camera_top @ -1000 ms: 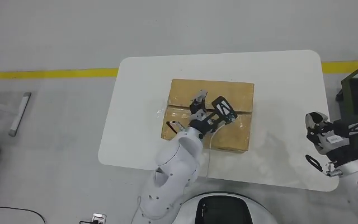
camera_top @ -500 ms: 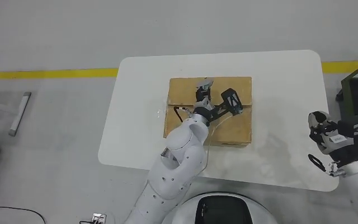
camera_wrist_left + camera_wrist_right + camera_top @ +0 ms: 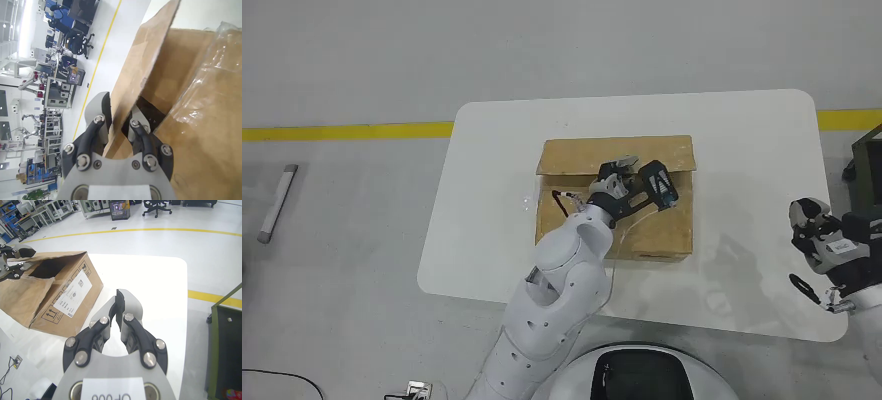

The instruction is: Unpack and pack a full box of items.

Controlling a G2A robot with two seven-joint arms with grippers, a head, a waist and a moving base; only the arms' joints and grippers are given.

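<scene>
1. The white table [image 3: 492, 200] carries the box roughly at its middle.
2. The cardboard box [image 3: 662, 235] stands upright with arrows and a white label [image 3: 72, 294] on the side facing the right arm. One long side runs parallel to the table's far edge, well in from it.
3. The far top flap [image 3: 143, 56] is lifted at a slant, and a dark gap into the box shows beneath it. The near flap [image 3: 208, 123] lies flat under wrinkled clear tape [image 3: 217, 75].
4. The left gripper [image 3: 119, 111] is over the top of the box near its middle. It is closing on the free edge of the far flap, with one finger [image 3: 103, 106] on the outer face and the other under the flap, in the gap.
5. The right gripper [image 3: 118, 306] hangs over the table's right edge, well apart from the box. Its ribbed pads are pressed together with nothing between them.
6. A yellow line [image 3: 342, 130] crosses the floor behind the table.
</scene>
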